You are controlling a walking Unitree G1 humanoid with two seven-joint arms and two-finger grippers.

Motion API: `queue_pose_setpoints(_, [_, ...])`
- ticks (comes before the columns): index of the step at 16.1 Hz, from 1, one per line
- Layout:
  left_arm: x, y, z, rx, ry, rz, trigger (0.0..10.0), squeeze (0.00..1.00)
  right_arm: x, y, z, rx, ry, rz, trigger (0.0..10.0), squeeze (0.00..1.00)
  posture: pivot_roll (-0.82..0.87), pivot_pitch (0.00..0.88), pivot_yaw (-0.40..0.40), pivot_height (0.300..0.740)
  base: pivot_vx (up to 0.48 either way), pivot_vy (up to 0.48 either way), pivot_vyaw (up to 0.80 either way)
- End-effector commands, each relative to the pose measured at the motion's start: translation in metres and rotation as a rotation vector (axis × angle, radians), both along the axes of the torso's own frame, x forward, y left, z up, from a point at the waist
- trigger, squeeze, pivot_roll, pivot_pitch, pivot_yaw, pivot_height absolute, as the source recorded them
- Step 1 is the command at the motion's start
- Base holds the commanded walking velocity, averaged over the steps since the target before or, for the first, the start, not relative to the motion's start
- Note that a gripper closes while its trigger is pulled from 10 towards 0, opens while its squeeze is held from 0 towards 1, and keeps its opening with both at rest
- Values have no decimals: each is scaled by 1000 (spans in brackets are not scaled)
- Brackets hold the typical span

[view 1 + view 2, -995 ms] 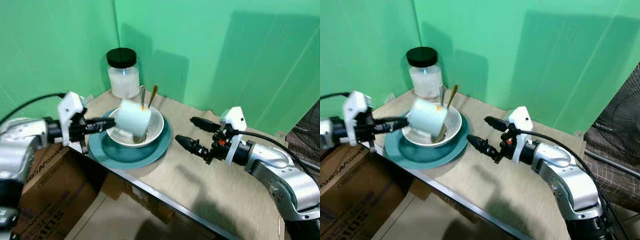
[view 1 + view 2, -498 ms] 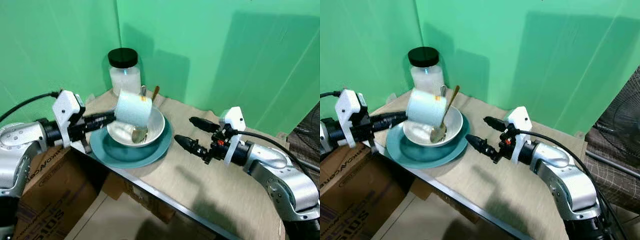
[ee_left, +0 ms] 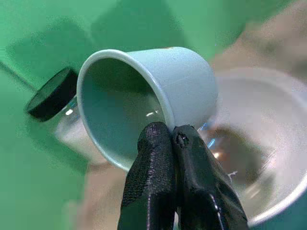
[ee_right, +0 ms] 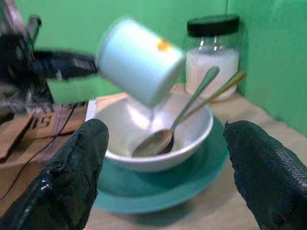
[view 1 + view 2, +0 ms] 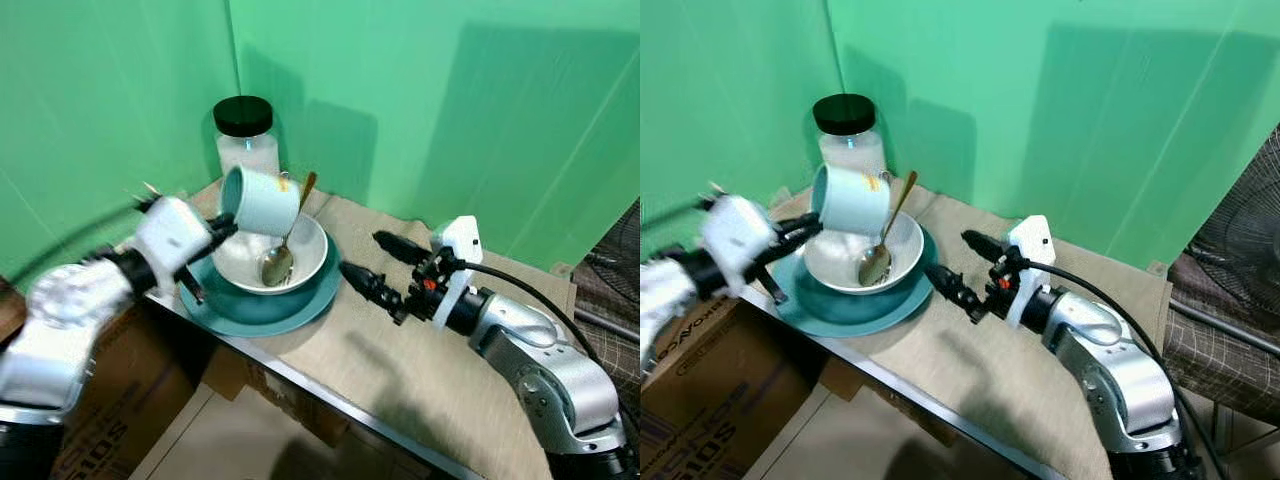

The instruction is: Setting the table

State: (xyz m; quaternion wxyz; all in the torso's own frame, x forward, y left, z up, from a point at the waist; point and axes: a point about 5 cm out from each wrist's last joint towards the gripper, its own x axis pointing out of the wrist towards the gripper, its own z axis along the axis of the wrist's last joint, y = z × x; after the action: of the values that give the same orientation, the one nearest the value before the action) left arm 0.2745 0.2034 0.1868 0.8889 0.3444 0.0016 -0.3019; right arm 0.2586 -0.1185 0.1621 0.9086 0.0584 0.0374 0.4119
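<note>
A: With its fingers pinched onto the rim, one inside and one outside, the left gripper [image 3: 173,139] holds the cup [image 5: 261,200] tipped on its side, clear above the bowl [image 5: 247,262], left of centre in the head views.

B: Noted. Right gripper?

A: Right gripper [image 5: 388,268] hovers mid-frame over the table [image 5: 400,360], fingers spread wide, nothing between them, aimed at the bowl.

B: Surroundings?

A: Bowl sits on the teal plate [image 5: 300,305]. A spoon [image 5: 277,262] lies in the bowl, handle leaning on the far rim; a second, thinner handle shows beside it in the right wrist view. A jar [image 5: 246,142] with a black lid stands behind, near the green wall in the upper left.

B: Step in hand?

A: Judgement: unstacking, with the cup taken out of the bowl for its own place.

B: Next move calls for?

A: Likely turning the cup upright and carrying it clear of the spoon handles to bare table beside the plate. The rim-only pinch looks slippable; go gently.
</note>
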Motion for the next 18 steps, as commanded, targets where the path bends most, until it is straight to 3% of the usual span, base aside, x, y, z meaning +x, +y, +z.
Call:
queue_pose_setpoints(1, [0,-4,0,81,-62,26,0,0,1,-1,4,5,-29,-28,10000,0,27,0,8,740,0,0,0])
queue_pose_setpoints(4, [2,-10,8,26,-172,124,0,0,2,0,8,40,-88,-100,10000,0,23,0,11,740,0,0,0])
queue_pose_setpoints(5, [0,-15,13,-44,-206,145,0,0,1,2,8,43,-82,-126,10000,0,15,0,13,740,0,0,-500])
queue_pose_setpoints(6, [-4,-23,18,-137,-247,152,3451,0,0,4,8,53,-78,-161,10000,0,4,0,16,740,0,0,-738])
queue_pose_setpoints(7, [-7,-30,20,-199,-264,170,10000,0,-1,6,9,66,-83,-195,10000,0,-2,0,20,740,0,0,-738])
queue_pose_setpoints(11, [-15,-38,20,-413,-240,280,10000,0,-9,9,10,87,-94,-252,10000,0,-28,0,35,740,0,0,-738])
queue_pose_setpoints(13, [-24,-35,15,-552,-202,395,10000,0,-16,8,7,85,-78,-278,10000,0,-36,0,40,740,0,0,-738])
queue_pose_setpoints(18, [-34,-38,7,-590,-153,465,10000,0,-15,8,7,74,-57,-258,10000,0,-20,0,4,740,0,0,-128])
